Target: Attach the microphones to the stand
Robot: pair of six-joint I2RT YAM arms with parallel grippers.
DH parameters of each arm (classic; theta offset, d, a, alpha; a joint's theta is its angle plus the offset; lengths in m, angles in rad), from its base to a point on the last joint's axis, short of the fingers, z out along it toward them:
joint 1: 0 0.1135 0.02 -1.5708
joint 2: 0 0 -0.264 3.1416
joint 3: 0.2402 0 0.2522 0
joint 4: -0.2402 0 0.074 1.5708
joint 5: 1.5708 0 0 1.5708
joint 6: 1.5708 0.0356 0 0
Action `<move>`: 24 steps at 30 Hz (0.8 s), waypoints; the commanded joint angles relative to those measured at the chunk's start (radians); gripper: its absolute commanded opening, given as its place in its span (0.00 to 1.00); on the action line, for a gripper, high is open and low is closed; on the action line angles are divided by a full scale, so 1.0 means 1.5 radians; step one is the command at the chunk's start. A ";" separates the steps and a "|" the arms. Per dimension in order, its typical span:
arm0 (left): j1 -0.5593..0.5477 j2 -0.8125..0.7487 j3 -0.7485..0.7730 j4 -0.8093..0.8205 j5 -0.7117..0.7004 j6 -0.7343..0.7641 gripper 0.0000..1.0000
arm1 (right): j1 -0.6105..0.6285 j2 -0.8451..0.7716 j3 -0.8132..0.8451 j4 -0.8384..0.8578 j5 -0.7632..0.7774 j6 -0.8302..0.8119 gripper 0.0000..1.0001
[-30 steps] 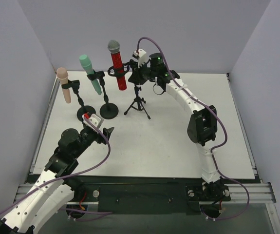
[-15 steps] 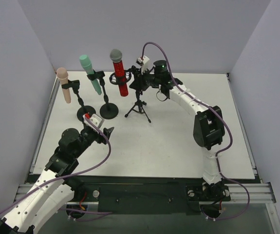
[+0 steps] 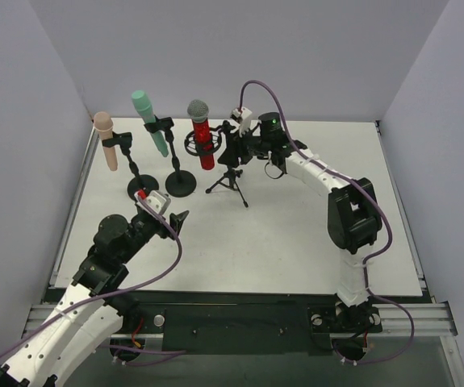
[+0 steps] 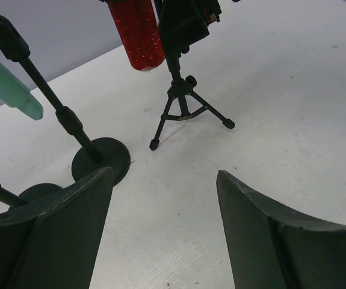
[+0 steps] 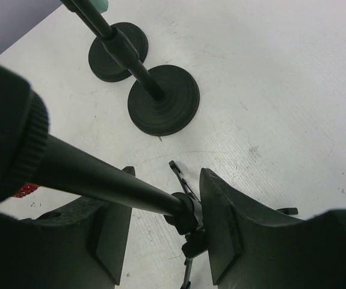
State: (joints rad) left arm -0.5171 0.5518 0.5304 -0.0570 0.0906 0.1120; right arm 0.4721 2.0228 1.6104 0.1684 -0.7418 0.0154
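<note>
The red microphone (image 3: 200,133) sat near upright in the ring of the tripod stand (image 3: 230,179), just left of its pole. The right gripper (image 3: 232,143), nearer, straddled that pole; clamped or not, we could not tell. The left gripper (image 3: 175,219) gaped empty, well short of the stand. We counted three microphones, three stands.

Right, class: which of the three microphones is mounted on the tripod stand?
The glittery red microphone with the silver mesh head; the pink microphone and green microphone sit on round-base stands.
</note>
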 commanded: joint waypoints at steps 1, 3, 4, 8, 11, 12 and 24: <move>0.002 -0.012 0.012 0.020 0.014 -0.002 0.80 | -0.003 -0.062 -0.016 0.010 0.005 0.003 0.44; 0.002 -0.013 0.012 0.020 0.015 -0.003 0.80 | -0.006 -0.070 -0.023 0.011 0.005 0.006 0.47; 0.002 -0.014 0.013 0.020 0.015 -0.004 0.80 | -0.008 -0.070 -0.027 0.011 0.005 0.007 0.49; 0.001 -0.014 0.014 0.020 0.017 -0.004 0.80 | -0.011 -0.079 -0.040 0.011 0.008 0.013 0.53; 0.002 -0.015 0.014 0.020 0.017 -0.005 0.80 | -0.015 -0.085 -0.050 0.014 0.008 0.015 0.57; 0.002 -0.016 0.014 0.020 0.017 -0.006 0.80 | -0.016 -0.087 -0.055 0.015 0.008 0.014 0.57; 0.001 -0.017 0.014 0.020 0.022 -0.007 0.80 | -0.037 -0.114 -0.097 0.045 -0.003 0.031 0.62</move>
State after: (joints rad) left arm -0.5171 0.5369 0.5304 -0.0570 0.1093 0.1093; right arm 0.4301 1.9297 1.4746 0.1761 -0.7284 0.0467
